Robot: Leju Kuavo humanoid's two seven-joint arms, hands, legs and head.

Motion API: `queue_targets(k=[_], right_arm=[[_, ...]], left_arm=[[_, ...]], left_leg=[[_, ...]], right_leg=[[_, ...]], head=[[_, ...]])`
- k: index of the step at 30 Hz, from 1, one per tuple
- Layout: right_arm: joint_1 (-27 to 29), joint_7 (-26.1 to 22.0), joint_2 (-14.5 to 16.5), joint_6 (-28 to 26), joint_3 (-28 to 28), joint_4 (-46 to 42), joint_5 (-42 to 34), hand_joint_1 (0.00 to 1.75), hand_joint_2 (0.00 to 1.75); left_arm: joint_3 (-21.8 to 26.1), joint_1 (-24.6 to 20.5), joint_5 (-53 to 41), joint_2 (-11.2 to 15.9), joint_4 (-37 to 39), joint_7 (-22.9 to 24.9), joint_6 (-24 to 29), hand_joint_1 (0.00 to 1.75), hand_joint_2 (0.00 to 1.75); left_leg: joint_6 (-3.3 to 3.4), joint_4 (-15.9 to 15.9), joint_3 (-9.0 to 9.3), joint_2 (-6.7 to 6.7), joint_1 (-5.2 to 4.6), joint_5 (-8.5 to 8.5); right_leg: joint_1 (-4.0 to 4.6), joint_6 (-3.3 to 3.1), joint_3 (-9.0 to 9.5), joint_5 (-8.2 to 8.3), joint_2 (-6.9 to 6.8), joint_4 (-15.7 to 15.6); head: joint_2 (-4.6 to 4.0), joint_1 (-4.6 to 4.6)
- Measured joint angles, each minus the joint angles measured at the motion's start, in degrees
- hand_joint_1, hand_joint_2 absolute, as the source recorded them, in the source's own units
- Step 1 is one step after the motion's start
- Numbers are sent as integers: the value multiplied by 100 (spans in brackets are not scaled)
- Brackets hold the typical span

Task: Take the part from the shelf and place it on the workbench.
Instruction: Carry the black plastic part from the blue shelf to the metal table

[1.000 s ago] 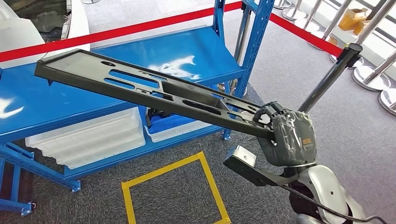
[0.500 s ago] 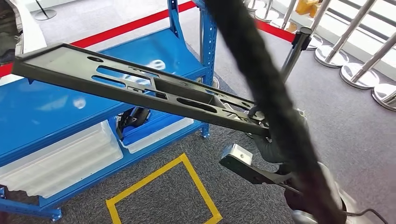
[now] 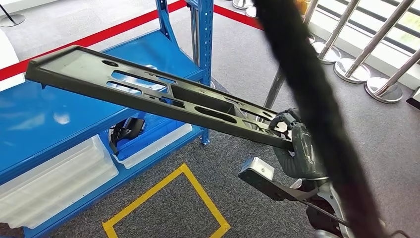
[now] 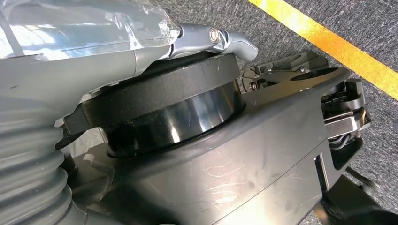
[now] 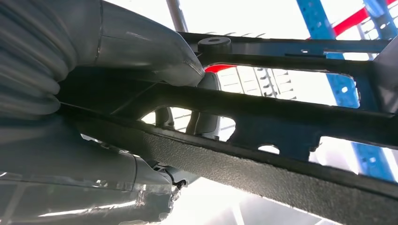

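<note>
The part (image 3: 148,94) is a long black flat plastic panel with slots and holes. It hangs tilted in the air over the blue shelf's (image 3: 44,124) front edge. My right hand (image 3: 297,148) grips its near, lower end, fingers curled over the rim. In the right wrist view the thumb (image 5: 155,51) presses on the panel's ribs (image 5: 281,117) from below. My left hand (image 4: 94,42) is a grey plastic-wrapped shape in the left wrist view, above grey carpet; one finger shows.
A thick dark cable (image 3: 317,109) crosses the head view on the right, close to the camera. Clear plastic bins (image 3: 54,178) fill the shelf's lower level. A yellow tape square (image 3: 198,193) marks the carpet. A red barrier belt (image 3: 99,34) and steel stanchions (image 3: 351,69) stand behind.
The whole head view has swung, so shelf and floor marks slid left. The dark cable has come across the picture. My right hand still holds the panel the same way.
</note>
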Motion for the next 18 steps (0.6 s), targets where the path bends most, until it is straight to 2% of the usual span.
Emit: queue_targets(k=[2,3,4,5,7,8,10,11,12,13,15,16,17,18], right_arm=[[-5,1,-3,-1,0,-8,6,175,175],[-5,2,-7,-1,0,-11,8,175,175],[-5,3,-11,0,0,-15,9,175,175],[-3,4,-15,0,0,-20,10,175,175],[-7,4,-20,0,0,-27,10,175,175],[-11,4,-20,0,0,-31,10,175,175],[-15,4,-18,1,1,-33,7,175,175],[-14,4,-17,2,2,-33,3,175,175],[-13,4,-16,2,3,-33,-2,175,175],[-13,4,-15,2,5,-33,-8,175,175],[-14,4,-14,1,10,-33,-31,175,175],[-19,4,-14,-4,11,-32,-54,175,175],[-26,1,-14,-14,12,-32,-97,175,175],[-31,-8,-14,-28,13,-32,-156,175,175]], left_arm=[[0,8,-7,3,2,-3,-1,0,175],[0,11,-9,5,3,-4,-1,0,175],[0,13,-11,5,4,-5,-1,0,175],[0,13,-12,7,6,-5,-1,0,175],[0,13,-18,10,9,-7,-1,0,175],[0,8,-24,12,10,-8,-1,0,175],[-1,-8,-34,12,7,-20,-1,0,175],[-2,-17,-36,12,3,-27,-2,0,175],[-2,-23,-36,12,-1,-36,-2,0,175],[-2,-29,-35,11,-3,-42,-3,0,175],[-2,-27,-34,10,-5,-43,-3,0,175],[-2,-24,-32,8,-5,-43,-2,0,175],[-2,-22,-31,6,-4,-43,-2,0,175],[-2,-20,-30,4,-4,-43,-1,0,175]], left_leg=[[-35,-4,28,56,-33,-28],[-54,-17,36,85,-51,-36],[-74,-33,48,119,-69,-40],[-99,-51,65,154,-82,-53],[-151,74,48,80,-95,-175],[-174,308,-46,-8,-101,-318],[-199,1047,-388,-165,-107,-660],[-207,1385,-547,-194,-114,-767],[-209,1554,-627,-207,-120,-768],[-208,1511,-613,-216,-119,-656],[-209,895,-376,-318,-81,-220],[-213,562,-261,-447,-48,-45],[-201,306,-178,-566,-21,40],[-180,177,-147,-656,-8,52]], right_leg=[[67,-59,271,166,-191,-586],[96,-91,299,148,-238,-673],[111,-122,292,150,-210,-697],[88,-154,298,158,-154,-719],[44,-216,337,185,-62,-784],[25,-247,358,198,-16,-814],[34,-290,368,198,82,-820],[41,-297,371,194,146,-815],[46,-303,377,189,217,-807],[46,-302,384,183,297,-796],[40,-282,397,160,456,-755],[44,-262,383,144,529,-714],[46,-239,351,135,593,-674],[48,-210,310,138,654,-647]], head=[[0,40],[0,48],[0,52],[0,50],[0,21],[0,-12],[0,-95],[0,-121],[0,-139],[0,-157],[0,-201],[0,-226],[0,-243],[0,-244]])
